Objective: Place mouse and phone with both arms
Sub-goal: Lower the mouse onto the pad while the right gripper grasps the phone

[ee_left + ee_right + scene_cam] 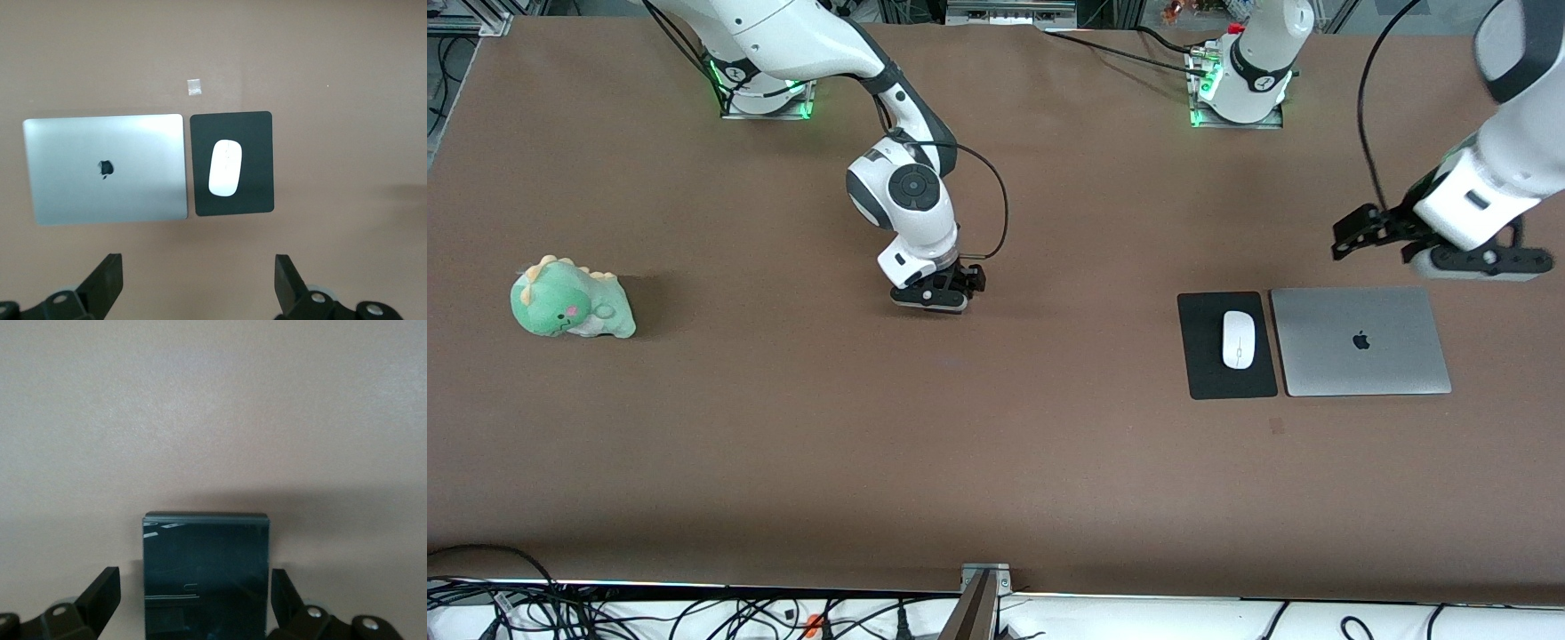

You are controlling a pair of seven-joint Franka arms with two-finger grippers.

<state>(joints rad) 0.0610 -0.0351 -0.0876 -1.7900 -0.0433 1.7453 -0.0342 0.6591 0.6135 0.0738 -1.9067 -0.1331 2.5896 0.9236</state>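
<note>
The white mouse [1238, 339] lies on a black pad [1205, 351] toward the left arm's end of the table, and shows in the left wrist view [225, 167] too. My left gripper [1356, 233] is open and empty in the air, over the bare table beside the pad and laptop; its fingers [107, 277] stand wide apart. The black phone [207, 567] lies flat on the table near the middle. My right gripper [931, 298] is low over it and open, a finger [103, 587] on each side with a gap. In the front view the gripper hides the phone.
A closed silver laptop [1360, 342] lies next to the pad, nearer the left arm's end. A green dinosaur plush [569, 300] sits toward the right arm's end. A small pale mark [194, 87] is on the table near the pad.
</note>
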